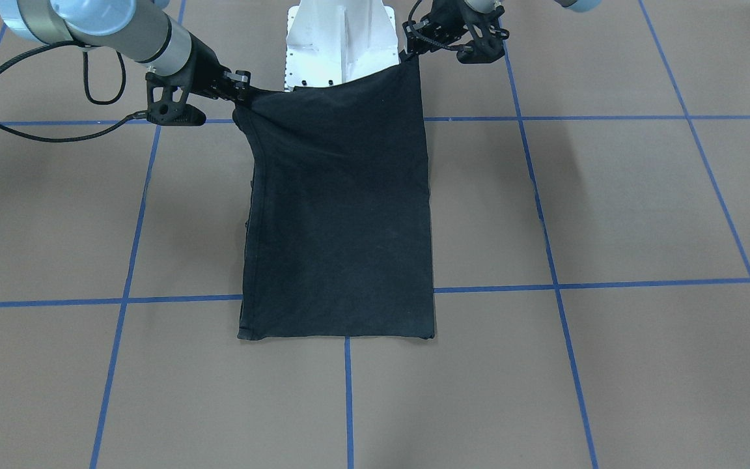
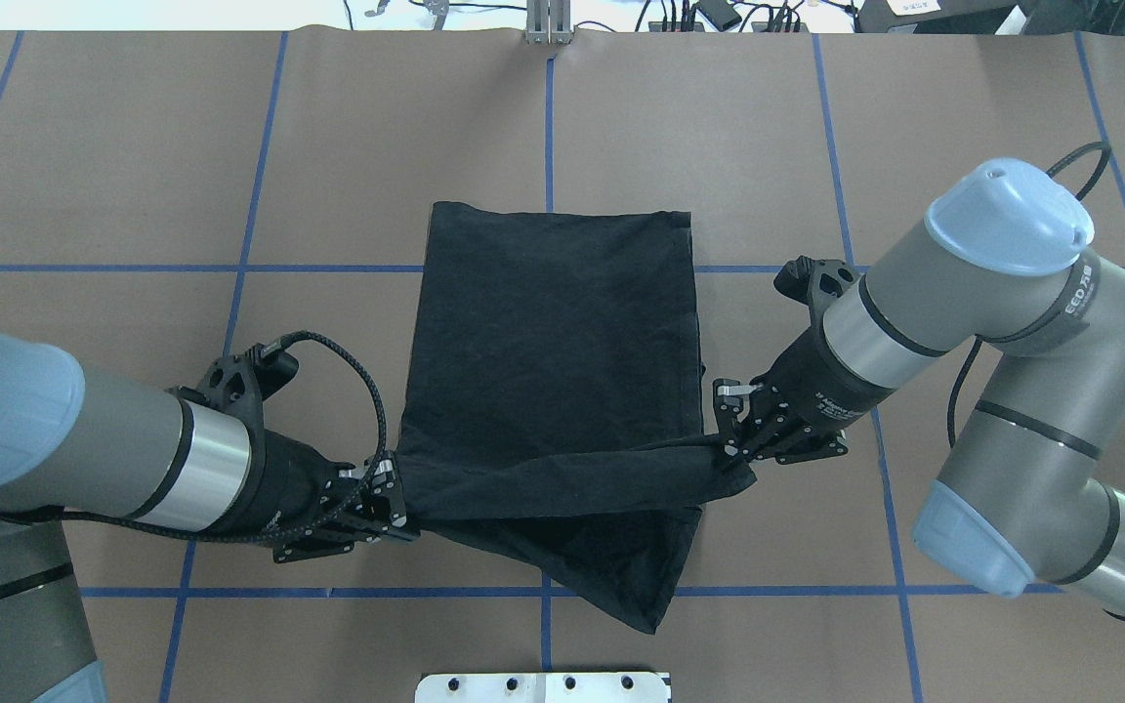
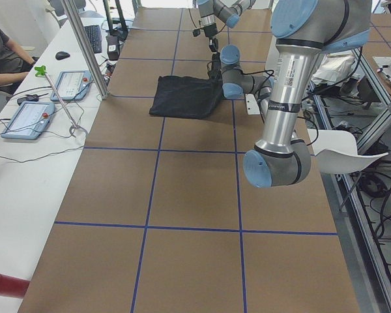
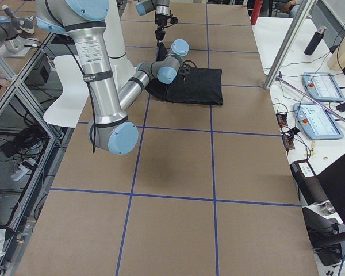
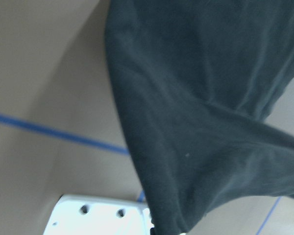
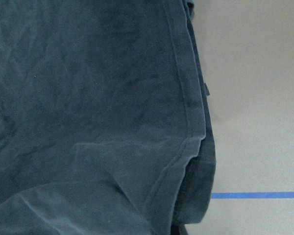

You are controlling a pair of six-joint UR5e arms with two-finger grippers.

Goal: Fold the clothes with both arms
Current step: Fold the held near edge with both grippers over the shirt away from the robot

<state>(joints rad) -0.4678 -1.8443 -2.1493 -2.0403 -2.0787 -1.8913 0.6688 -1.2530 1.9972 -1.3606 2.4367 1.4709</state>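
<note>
The black T-shirt point(image 2: 553, 332) lies plain side up as a narrow folded rectangle in the middle of the table. Its end nearest the robot is raised off the surface, and a loose flap point(image 2: 641, 576) hangs below it. My left gripper point(image 2: 396, 493) is shut on one near corner, and my right gripper point(image 2: 733, 449) is shut on the other. In the front-facing view the left gripper point(image 1: 409, 57) and right gripper point(image 1: 245, 93) hold the shirt point(image 1: 342, 215) taut just in front of the base. Both wrist views are filled with dark cloth point(image 5: 201, 122) point(image 6: 88, 98); no fingers show there.
The white base pedestal point(image 1: 339, 45) stands right behind the lifted edge. Blue tape lines point(image 2: 548, 127) grid the brown table. In the exterior left view, a seated person point(image 3: 0, 52), two control tablets point(image 3: 29, 117) and a metal pole point(image 3: 85, 49) line a side bench.
</note>
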